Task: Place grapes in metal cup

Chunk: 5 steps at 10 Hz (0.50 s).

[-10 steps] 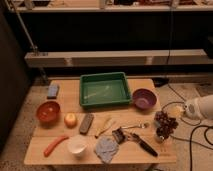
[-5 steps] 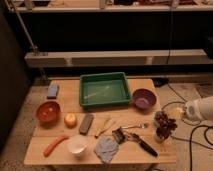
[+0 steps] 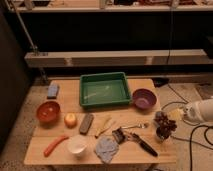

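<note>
Compared with the frame half a second earlier, the arm and the grapes (image 3: 165, 122) show no appreciable shift.

1. Gripper (image 3: 175, 116): positioned at the right counter edge, on the end of the white arm entering from the right. It is just beside the grapes. Its grasp state cannot be determined.
2. Grapes: located directly above the metal cup (image 3: 160, 134) near the right counter edge. Contact with the cup cannot be determined.
3. Counter (image 3: 40, 156): pale wood. It carries a green tray (image 3: 105, 90) at centre rear, a purple bowl (image 3: 144, 98) to its right, a red bowl (image 3: 48, 111) at left, and a white cup (image 3: 76, 145) and grey-blue cloth (image 3: 106, 148) at front.
4. Room: speckled floor, a long horizontal rail (image 3: 115, 57) behind, and cables (image 3: 197, 135) at right.
</note>
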{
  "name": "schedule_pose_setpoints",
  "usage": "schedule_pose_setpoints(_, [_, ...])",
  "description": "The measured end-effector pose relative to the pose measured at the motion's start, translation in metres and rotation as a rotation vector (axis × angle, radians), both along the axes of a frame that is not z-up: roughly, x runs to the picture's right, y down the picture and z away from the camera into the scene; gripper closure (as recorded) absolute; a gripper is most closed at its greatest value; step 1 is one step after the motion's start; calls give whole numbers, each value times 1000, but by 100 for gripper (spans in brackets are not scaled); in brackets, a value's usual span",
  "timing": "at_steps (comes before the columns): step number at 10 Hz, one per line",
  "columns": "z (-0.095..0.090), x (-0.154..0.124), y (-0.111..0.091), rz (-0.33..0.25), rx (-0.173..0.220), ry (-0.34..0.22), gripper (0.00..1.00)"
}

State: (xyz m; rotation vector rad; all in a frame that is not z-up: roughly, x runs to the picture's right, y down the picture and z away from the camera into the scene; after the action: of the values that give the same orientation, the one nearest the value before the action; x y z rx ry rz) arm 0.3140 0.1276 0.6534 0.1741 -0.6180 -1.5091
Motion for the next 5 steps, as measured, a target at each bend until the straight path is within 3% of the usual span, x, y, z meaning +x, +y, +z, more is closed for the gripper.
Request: schedule_pose_setpoints(5, [7,-2,11,-13,-36,-22,100])
